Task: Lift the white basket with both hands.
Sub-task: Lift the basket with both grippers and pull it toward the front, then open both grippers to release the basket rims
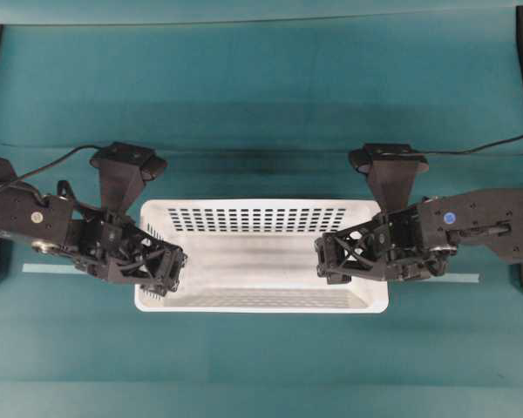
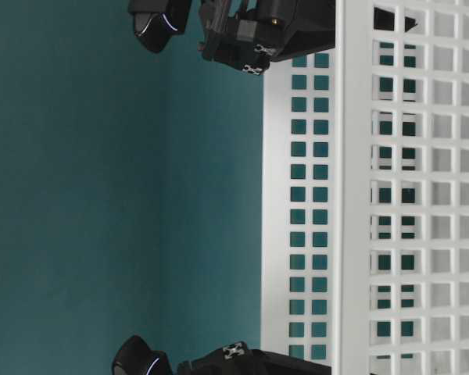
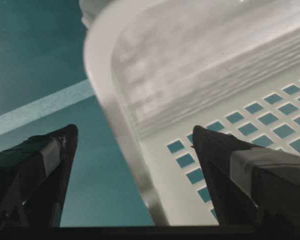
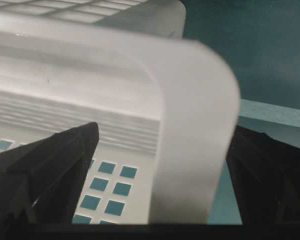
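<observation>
The white basket [image 1: 261, 257] stands on the teal surface [image 1: 261, 113], about in the middle of the overhead view, with its long sides running left to right. Its walls have a grid of small holes and its bottom is solid.

The left hand [image 1: 161, 272] is at the left short end of the basket. In the left wrist view its two fingers stand wide apart, one on each side of the short wall: one finger [image 3: 35, 165] is outside, over the teal surface, and the other is inside the basket, over the perforated wall. The rim [image 3: 115, 115] passes between them, and neither fingertip seems to press on it. So this hand is open and has hold of nothing.

The right hand [image 1: 324, 259] is at the right short end, reaching in from the right. In the right wrist view its fingers are also spread wide, one [image 4: 50, 165] inside the basket and one outside, with the broad rounded rim [image 4: 195, 140] between them. There is a visible gap on both sides, so this hand too is open and grips nothing.

A pale strip of tape [image 1: 48, 268] lies on the surface under the left arm, just beside the basket.
</observation>
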You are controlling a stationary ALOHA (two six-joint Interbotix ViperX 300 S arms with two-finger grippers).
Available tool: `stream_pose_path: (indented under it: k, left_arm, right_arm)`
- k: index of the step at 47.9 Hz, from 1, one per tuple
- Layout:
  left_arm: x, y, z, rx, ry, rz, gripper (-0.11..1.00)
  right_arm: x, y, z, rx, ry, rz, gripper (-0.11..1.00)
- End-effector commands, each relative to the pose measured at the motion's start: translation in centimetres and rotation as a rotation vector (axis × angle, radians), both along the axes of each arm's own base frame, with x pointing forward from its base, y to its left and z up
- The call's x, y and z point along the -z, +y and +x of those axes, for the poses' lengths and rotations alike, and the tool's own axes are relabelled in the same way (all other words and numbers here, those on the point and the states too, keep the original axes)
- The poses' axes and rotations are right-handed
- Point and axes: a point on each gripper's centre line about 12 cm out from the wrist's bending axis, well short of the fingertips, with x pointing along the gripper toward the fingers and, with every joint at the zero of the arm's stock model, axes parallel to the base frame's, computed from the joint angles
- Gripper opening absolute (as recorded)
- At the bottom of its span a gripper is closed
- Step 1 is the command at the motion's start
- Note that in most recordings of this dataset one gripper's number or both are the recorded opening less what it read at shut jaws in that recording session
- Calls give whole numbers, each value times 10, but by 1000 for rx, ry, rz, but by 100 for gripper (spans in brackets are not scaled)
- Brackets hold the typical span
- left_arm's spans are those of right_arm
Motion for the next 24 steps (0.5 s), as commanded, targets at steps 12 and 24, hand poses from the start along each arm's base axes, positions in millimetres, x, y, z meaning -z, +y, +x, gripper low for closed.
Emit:
stream_pose_path:
  k: [12,24]
  left_arm:
    - [-30,0,-1,0,-95,-8,92]
    - [-38,1,-3,0,-121,-8,92]
  right_arm:
    - [-21,-9,-3,4,-4,-18,99]
    - [-41,-16,-7,11,-19,-38,99]
